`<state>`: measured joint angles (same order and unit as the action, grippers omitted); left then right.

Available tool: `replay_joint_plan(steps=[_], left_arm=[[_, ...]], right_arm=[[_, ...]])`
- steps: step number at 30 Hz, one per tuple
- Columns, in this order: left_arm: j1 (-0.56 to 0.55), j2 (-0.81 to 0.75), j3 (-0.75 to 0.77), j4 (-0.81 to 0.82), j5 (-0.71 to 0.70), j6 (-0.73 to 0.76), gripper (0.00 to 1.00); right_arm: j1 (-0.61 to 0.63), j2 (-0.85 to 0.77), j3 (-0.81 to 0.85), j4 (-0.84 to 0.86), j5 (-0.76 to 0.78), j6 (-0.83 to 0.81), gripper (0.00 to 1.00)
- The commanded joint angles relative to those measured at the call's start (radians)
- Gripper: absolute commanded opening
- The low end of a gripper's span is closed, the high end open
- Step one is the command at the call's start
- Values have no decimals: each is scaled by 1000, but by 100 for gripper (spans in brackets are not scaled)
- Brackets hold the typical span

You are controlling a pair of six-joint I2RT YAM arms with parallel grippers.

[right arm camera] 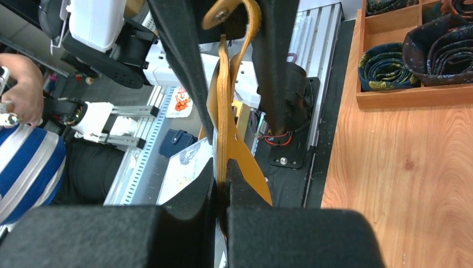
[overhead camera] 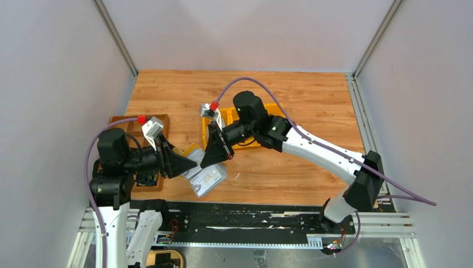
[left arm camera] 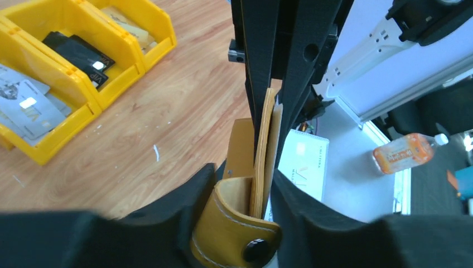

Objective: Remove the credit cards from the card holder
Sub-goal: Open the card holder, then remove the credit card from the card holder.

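Observation:
The mustard-yellow card holder [overhead camera: 192,151] hangs in the air between my two grippers, above the table's near edge. My right gripper [right arm camera: 223,170] is shut on one thin leather leaf of the card holder [right arm camera: 226,111]. In the left wrist view the right gripper [left arm camera: 272,106] comes down from the top onto that leaf. My left gripper [left arm camera: 245,176] is open, and the holder's snap flap [left arm camera: 240,223] sits loosely between its fingers. A white card [left arm camera: 304,167] shows just beyond the holder; whether it sits in a pocket I cannot tell. Two cards appear side by side under the grippers.
Yellow bins [left arm camera: 72,84] holding grey and black cards stand on the wooden table behind the right arm [overhead camera: 262,128]. A brown compartment tray [right arm camera: 413,96] with rolled ties lies by the left arm [overhead camera: 120,120]. An orange bottle [left arm camera: 401,153] and a person's striped sleeve [right arm camera: 22,162] are beyond the table.

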<state>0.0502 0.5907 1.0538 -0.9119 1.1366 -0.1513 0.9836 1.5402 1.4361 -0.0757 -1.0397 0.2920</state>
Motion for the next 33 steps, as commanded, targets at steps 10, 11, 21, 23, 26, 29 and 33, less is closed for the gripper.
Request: replay_joint_plan(steps=[10, 11, 21, 23, 26, 29, 33], left_arm=[[2, -35, 66, 10, -66, 61, 0], [2, -35, 79, 10, -78, 59, 0], [2, -27, 102, 9, -30, -49, 0], [2, -37, 89, 10, -42, -59, 3], [2, -58, 53, 11, -74, -66, 9], [2, -72, 25, 46, -94, -101, 9], [2, -99, -4, 164, -97, -207, 7]], right_arm=[[11, 42, 29, -102, -21, -54, 59], [11, 34, 6, -79, -7, -38, 64], [-8, -46, -236, 411, -22, 202, 61], [-18, -40, -230, 453, -41, 243, 52], [-29, -40, -217, 455, -67, 268, 49], [-30, -50, -228, 474, -68, 277, 51], [-29, -48, -226, 473, -75, 300, 36]])
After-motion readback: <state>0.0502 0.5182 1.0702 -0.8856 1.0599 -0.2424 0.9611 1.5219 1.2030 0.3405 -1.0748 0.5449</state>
